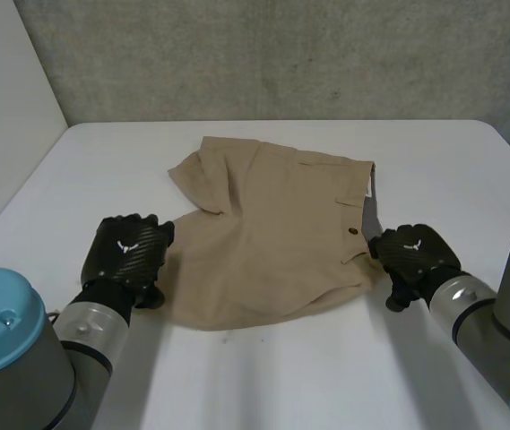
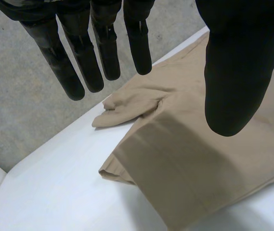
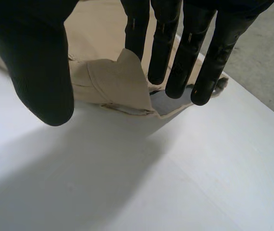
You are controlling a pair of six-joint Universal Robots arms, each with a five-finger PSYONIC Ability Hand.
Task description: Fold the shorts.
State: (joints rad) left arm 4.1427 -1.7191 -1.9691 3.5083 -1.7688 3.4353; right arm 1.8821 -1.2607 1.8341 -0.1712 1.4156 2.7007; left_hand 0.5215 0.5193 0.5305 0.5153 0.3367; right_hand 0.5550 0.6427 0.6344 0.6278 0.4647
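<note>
You face a grey wall behind a white surface. The tan shorts lie flat at its middle, waistband to the right, legs to the left. Your left hand is at the near left hem and your right hand at the waistband's near end. Both have their fingers straight, holding nothing. The cloth looks light, soft and limp, so pinch a hem corner and the thicker waistband edge.

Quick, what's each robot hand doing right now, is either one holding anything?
Left robot hand: open, holding nothing, at one edge of the shorts.
Right robot hand: open, holding nothing, at the opposite edge.
</note>
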